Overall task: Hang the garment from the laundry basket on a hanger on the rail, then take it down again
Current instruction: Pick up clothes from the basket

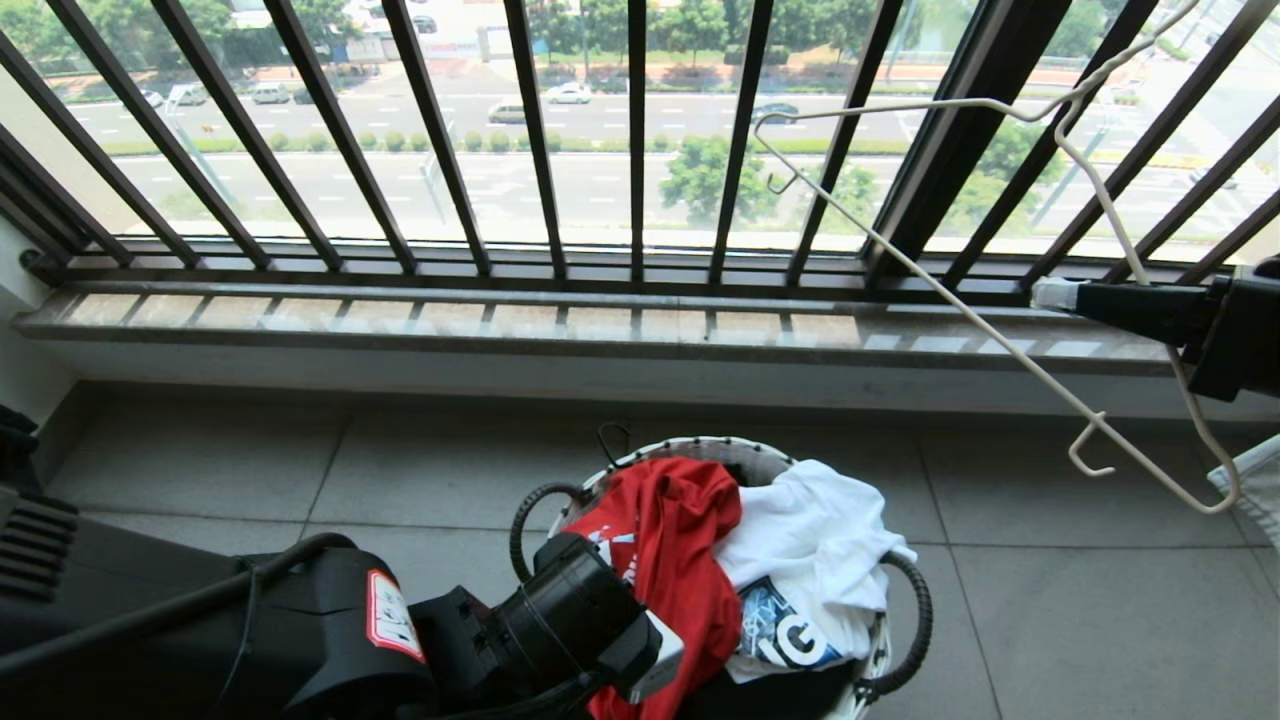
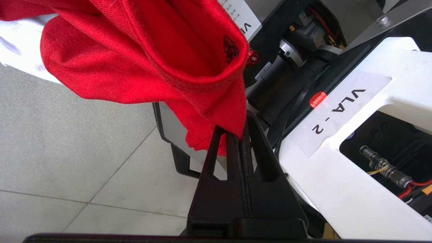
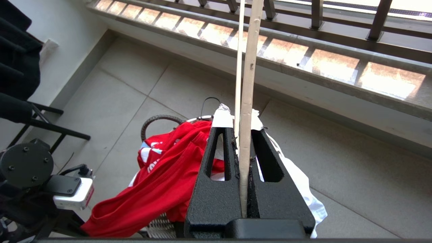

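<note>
Both jaws clamped | left gripper (image 2: 241, 135): garment (image 2: 141, 57) | right gripper (image 3: 241, 135): hanger (image 3: 249, 67)

Floor (image 1: 1050, 600): grey tiles with dark joints. 1 laundry basket (image 1: 905, 640) stands directly on it, near the window sill (image 1: 560, 325), holding a heap of T-shirts.

A red T-shirt (image 1: 665, 540) drapes out of the round white-rimmed laundry basket (image 1: 700, 448), while a thin white wire hanger (image 1: 1000, 330) hangs tilted above.
</note>
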You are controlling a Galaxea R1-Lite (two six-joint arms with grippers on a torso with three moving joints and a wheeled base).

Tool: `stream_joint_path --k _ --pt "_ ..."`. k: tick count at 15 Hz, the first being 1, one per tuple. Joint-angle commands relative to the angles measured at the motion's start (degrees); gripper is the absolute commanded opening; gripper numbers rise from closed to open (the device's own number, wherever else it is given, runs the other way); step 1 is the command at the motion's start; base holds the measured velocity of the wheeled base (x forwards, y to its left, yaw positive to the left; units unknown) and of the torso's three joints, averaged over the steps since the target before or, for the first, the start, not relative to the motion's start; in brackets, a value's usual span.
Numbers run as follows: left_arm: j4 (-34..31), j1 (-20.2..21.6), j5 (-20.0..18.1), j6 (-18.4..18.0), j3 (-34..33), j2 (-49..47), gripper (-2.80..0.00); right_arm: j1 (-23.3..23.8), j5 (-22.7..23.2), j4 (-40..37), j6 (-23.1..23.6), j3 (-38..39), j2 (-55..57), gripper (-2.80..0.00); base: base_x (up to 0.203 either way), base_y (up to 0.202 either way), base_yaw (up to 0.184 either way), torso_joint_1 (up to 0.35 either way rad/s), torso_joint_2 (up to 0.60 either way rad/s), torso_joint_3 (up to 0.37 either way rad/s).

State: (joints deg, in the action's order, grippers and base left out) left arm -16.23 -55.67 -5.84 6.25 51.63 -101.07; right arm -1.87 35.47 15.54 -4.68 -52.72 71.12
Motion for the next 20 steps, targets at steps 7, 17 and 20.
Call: stream_joint_path --k 7,17,20 --pt "5.2 -1.5 3.1 0.7 -2.4 -7.2 -2.80 0.1 0.2 0.1 0.1 0.0 0.7 -2.80 0.000 0.000 0.000 0.000 0.00 0.000" --pt "5.2 3.0 7.0 0.4 -1.1 -1.0 0.00 0.3 0.2 0.1 0.1 0.0 1.0 -2.80 0.000 0.000 0.000 0.000 0.00 0.000" --pt "5.1 6.5 7.1 0.3 0.4 1.5 0.00 0.3 0.2 0.1 0.1 0.0 1.1 -2.80 0.000 0.000 0.000 0.000 0.00 0.000"
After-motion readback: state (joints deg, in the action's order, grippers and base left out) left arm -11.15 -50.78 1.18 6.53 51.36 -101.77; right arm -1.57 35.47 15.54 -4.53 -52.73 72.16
